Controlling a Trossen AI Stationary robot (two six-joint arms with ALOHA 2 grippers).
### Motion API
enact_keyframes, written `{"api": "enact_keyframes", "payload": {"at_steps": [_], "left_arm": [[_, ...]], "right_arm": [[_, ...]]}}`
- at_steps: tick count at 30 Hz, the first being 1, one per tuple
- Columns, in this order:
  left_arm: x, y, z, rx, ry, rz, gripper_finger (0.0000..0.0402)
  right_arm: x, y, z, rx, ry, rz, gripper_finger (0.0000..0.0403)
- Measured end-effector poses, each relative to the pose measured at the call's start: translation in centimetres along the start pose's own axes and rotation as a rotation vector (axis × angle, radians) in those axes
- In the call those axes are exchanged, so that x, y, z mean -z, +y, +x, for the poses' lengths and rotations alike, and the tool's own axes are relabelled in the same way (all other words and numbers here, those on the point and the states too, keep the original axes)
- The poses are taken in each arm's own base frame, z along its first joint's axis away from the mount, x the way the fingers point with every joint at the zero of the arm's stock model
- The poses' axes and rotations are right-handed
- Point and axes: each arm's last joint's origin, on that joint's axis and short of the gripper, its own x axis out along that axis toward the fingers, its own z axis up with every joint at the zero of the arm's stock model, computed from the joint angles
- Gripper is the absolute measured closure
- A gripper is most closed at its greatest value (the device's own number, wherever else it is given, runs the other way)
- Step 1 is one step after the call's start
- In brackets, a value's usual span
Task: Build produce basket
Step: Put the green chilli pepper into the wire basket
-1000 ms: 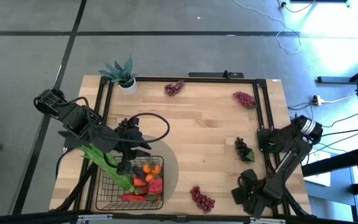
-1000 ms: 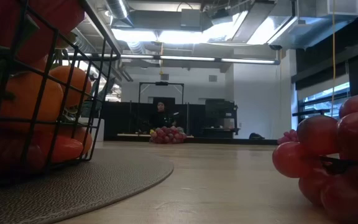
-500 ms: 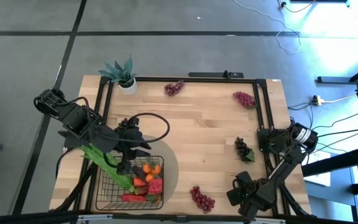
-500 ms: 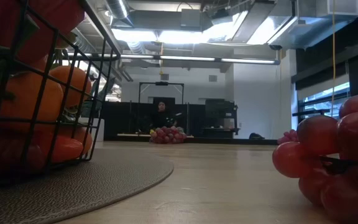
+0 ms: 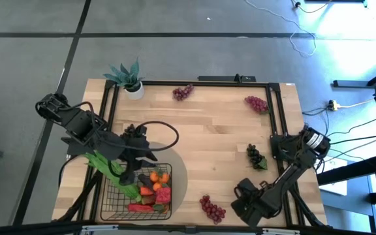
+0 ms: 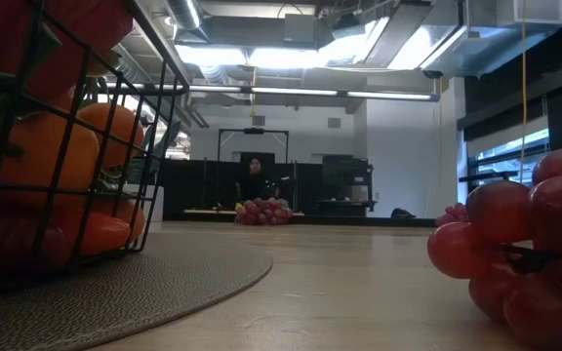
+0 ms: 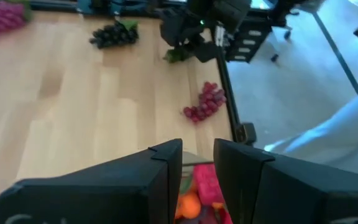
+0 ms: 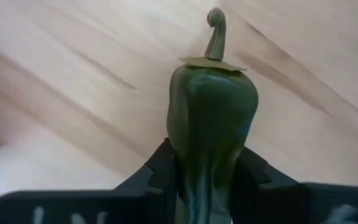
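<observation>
Now the right gripper (image 8: 207,180), jaws clamped on 1 green pepper (image 8: 211,118), seems mid-pickup, the carry to the basket (image 5: 113,196) next, where the left gripper (image 7: 197,165) hovers with narrow jaws.

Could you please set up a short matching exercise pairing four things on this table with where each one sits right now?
Things:
1. green pepper
2. potted plant
3. wire basket
4. dark grapes

Places:
A. far left corner of the table
B. between the right gripper's fingers
C. on the round grey mat, near left
D. on the bare wood near the right edge, mid-table

Pairs: 1-B, 2-A, 3-C, 4-D
</observation>
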Motion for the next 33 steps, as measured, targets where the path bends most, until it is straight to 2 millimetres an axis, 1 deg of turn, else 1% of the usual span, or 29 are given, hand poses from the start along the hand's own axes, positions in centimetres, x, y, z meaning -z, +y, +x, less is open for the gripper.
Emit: {"api": "enact_keyframes", "payload": {"at_steps": [3,8,11,15,18,22,25,29,33], "left_arm": [[0.5,-0.3,-0.1,0.011,0.032,-0.008,0.0320],[1.1,-1.0,-0.4,0.024,0.071,-0.055,0.0320],[1.4,-1.6,-0.6,0.040,0.077,-0.066,0.0320],[1.8,-2.2,-0.9,0.021,0.071,-0.069,0.0320],[2.4,-2.6,-1.2,0.001,0.087,-0.087,0.0320],[3.1,-3.1,-0.6,-0.008,0.118,-0.113,0.0320],[4.1,-3.4,0.0,-0.020,0.149,-0.139,0.0320],[5.5,-3.7,0.9,-0.039,0.194,-0.157,0.0320],[6.5,-4.1,1.4,-0.042,0.213,-0.180,0.0320]], "right_arm": [[-0.8,1.2,-1.1,-0.040,-0.017,-0.038,0.0322],[-2.6,2.8,-3.7,-0.059,-0.074,-0.095,0.0322],[-3.9,3.2,-5.2,-0.032,-0.131,-0.128,0.0322],[-5.9,3.5,-6.5,0.016,-0.163,-0.187,0.0322],[-8.0,4.4,-7.5,-0.010,-0.194,-0.252,0.0322],[-11.7,5.9,-9.6,-0.083,-0.273,-0.336,0.0322],[-14.5,7.2,-11.8,-0.169,-0.385,-0.377,0.0322],[-17.5,8.9,-14.5,-0.314,-0.553,-0.444,0.0322],[-19.8,10.5,-16.0,-0.465,-0.714,-0.513,0.0322]]}}
